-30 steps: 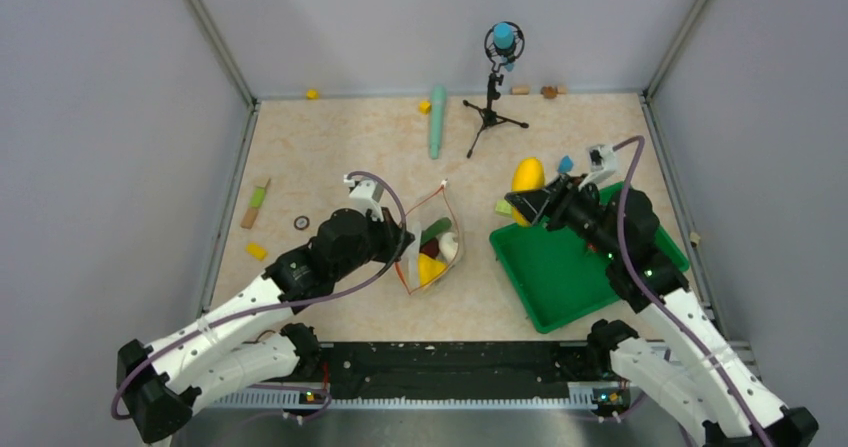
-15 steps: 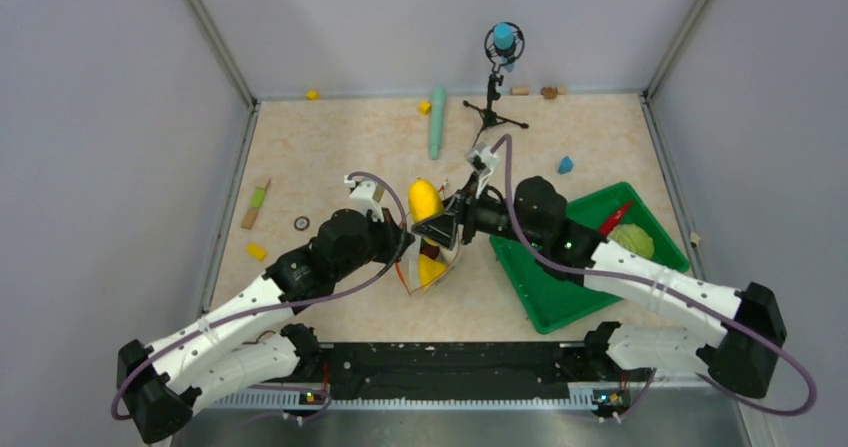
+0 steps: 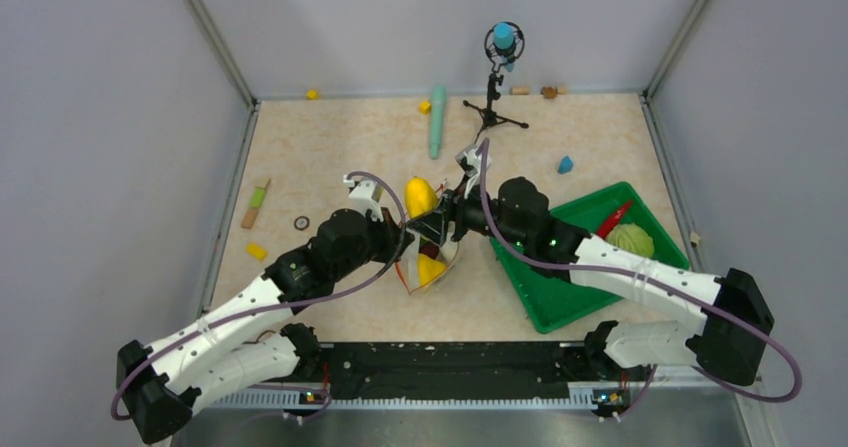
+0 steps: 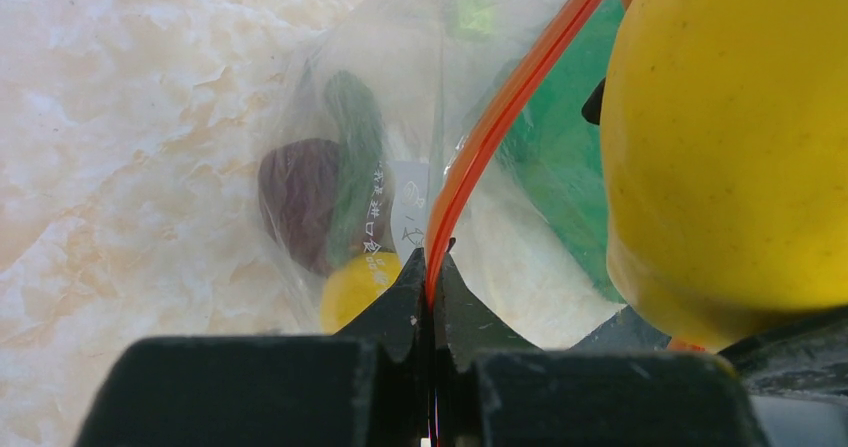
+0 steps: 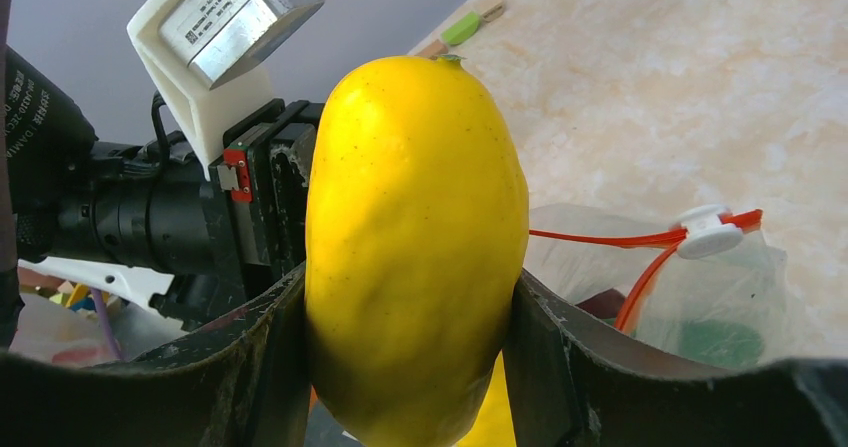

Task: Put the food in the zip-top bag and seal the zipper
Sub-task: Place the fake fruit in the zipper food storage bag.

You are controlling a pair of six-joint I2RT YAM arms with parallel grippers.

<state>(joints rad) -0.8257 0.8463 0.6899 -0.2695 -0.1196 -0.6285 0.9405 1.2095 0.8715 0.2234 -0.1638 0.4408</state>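
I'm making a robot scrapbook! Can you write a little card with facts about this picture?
Left gripper: shut, pinching the zipper at the mouth of the zip-top bag
Right gripper: holding a big yellow fruit at the bag's mouth
Inside bag: dark red piece, yellow piece
Green tray: red chili, green leafy ball
Bag state: open, unsealed

1. A green tray (image 3: 560,312) lay on the right side of the table (image 3: 330,157).
2. A long teal stick (image 3: 437,122) lay at the back, near a small black tripod (image 3: 490,112).
3. A blue block (image 3: 566,164) sat near the tray's far corner.
4. A yellow block (image 3: 257,251) and a dark ring (image 3: 301,222) lay at the left.
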